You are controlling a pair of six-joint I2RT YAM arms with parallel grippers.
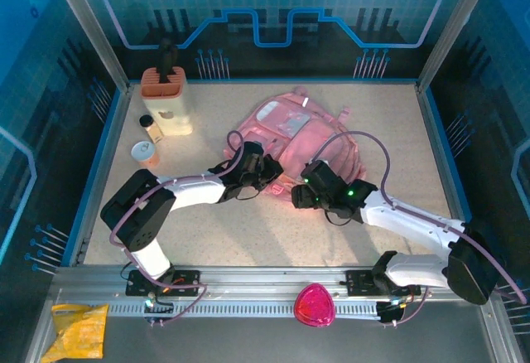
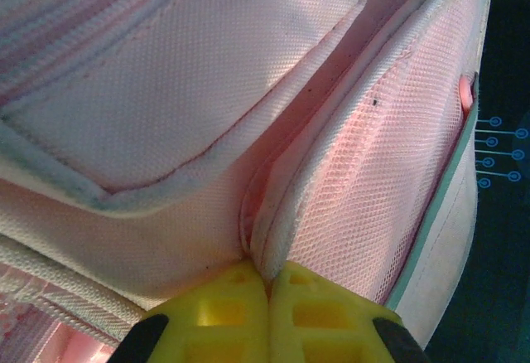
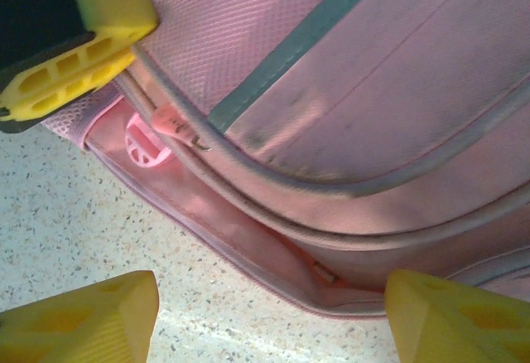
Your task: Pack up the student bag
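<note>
Left wrist view: left pincer point(image 2: 267, 284) is pinching, fully closed, a fabric fold of the student bag point(image 2: 207, 89), lying mid-tabletop point(image 1: 273, 239). Right pincer point(image 3: 265, 317) is hovering agape (empty). Bag-opening appears underway; next calls for grasping the zip pull point(image 3: 174, 124).

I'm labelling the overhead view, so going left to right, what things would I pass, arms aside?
Yellow packet → cream holder with orange top → student bag. Left out: the small orange cup and bottle beside the holder, and the magenta object, which sits within the bag's span.
</note>
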